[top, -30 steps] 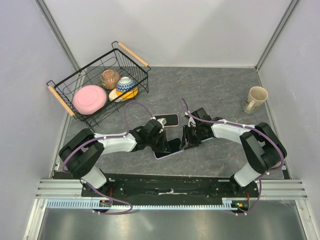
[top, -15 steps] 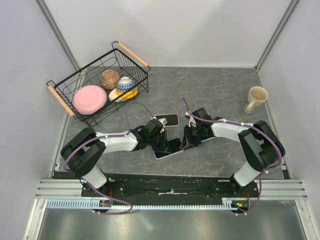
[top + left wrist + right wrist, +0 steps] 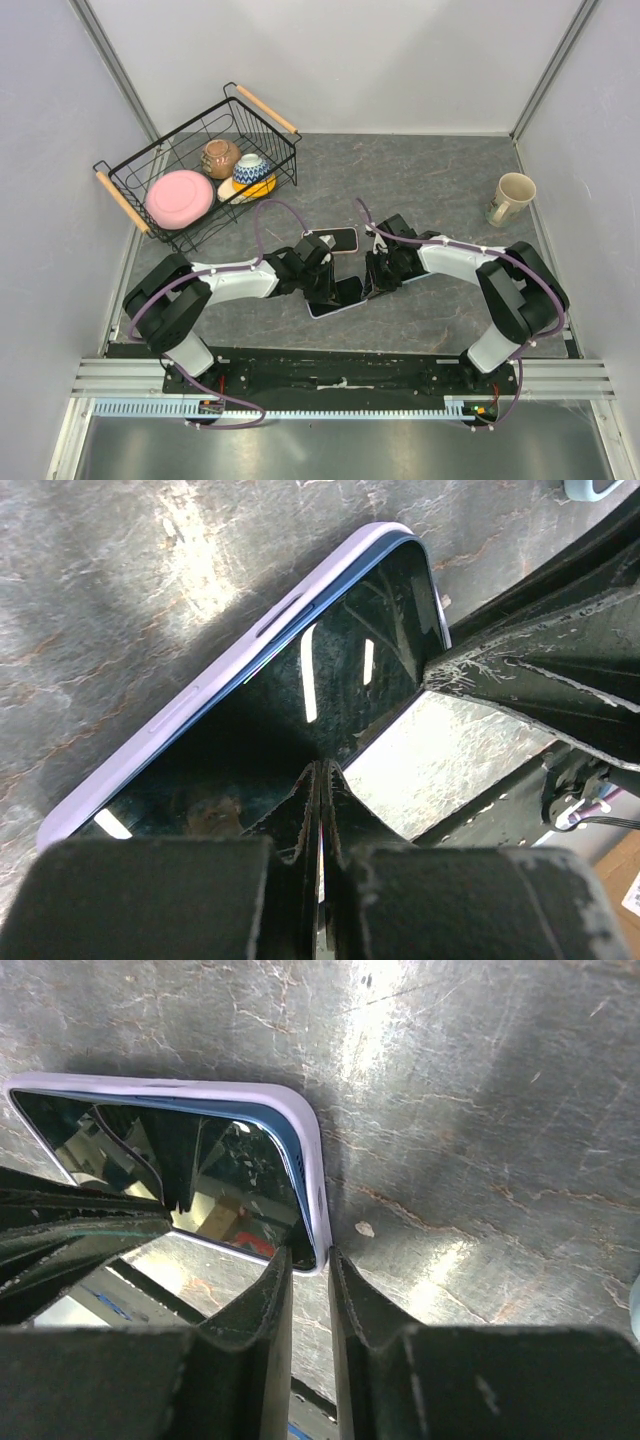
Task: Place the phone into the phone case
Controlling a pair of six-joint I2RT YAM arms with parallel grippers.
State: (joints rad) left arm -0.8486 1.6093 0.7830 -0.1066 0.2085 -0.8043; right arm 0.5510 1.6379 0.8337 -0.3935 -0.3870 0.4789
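The phone (image 3: 340, 294), black screen up, lies in the lilac phone case (image 3: 330, 309) on the grey table, near the front centre. My left gripper (image 3: 322, 284) is shut, and its tips rest on the screen (image 3: 300, 700) in the left wrist view (image 3: 322, 770); the case's rim (image 3: 230, 655) runs along the far side. My right gripper (image 3: 368, 283) is at the case's right corner. In the right wrist view (image 3: 310, 1255) its fingers are nearly shut and straddle the rim's corner (image 3: 312, 1160) beside the screen (image 3: 220, 1175).
A second dark slab with a pale rim (image 3: 333, 240) lies just behind the left gripper. A wire basket (image 3: 125, 200) with a pink plate, bowls and a yellow dish stands at the back left. A cream mug (image 3: 512, 196) stands at the right.
My right gripper has closed slightly further. The phone and case have hardly moved.
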